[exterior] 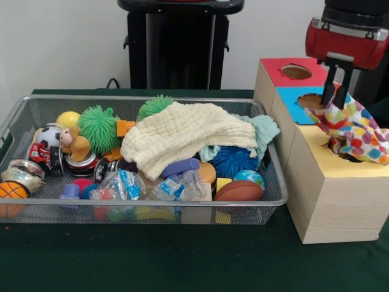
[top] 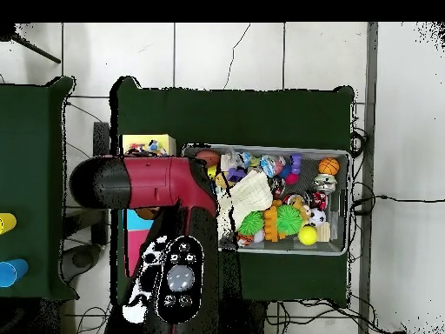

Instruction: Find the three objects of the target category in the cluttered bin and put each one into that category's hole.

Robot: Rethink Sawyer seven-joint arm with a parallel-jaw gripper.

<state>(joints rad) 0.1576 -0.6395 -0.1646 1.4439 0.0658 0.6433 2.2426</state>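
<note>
**Dotted cloth draped at the yellow box's hole**

Polka-dot cloth (exterior: pixel 354 129) — white with red, blue, orange and green spots — lies bunched over the hole (exterior: pixel 341 148) of the yellow-topped box (exterior: pixel 331 201), spilling toward the blue-topped box (exterior: pixel 296 104) at its 12 o'clock side in the front view. The gripper (exterior: pixel 338 91) hangs directly above, its dark fingers (exterior: pixel 329 94) reaching into the cloth's upper folds; they clamp a fold of the fabric. Behind the blue box sits the red-topped box (exterior: pixel 292 72).

At 9 o'clock from the boxes, the wire bin (exterior: pixel 36 210) holds a jumble — a cream waffle cloth (exterior: pixel 182 137) on top, a mint-green cloth (exterior: pixel 262 129) beside it, green spiky balls (exterior: pixel 98 126), a blue spiky ball (exterior: pixel 234 160), a small basketball (exterior: pixel 11 191) and a football (exterior: pixel 239 191).
</note>
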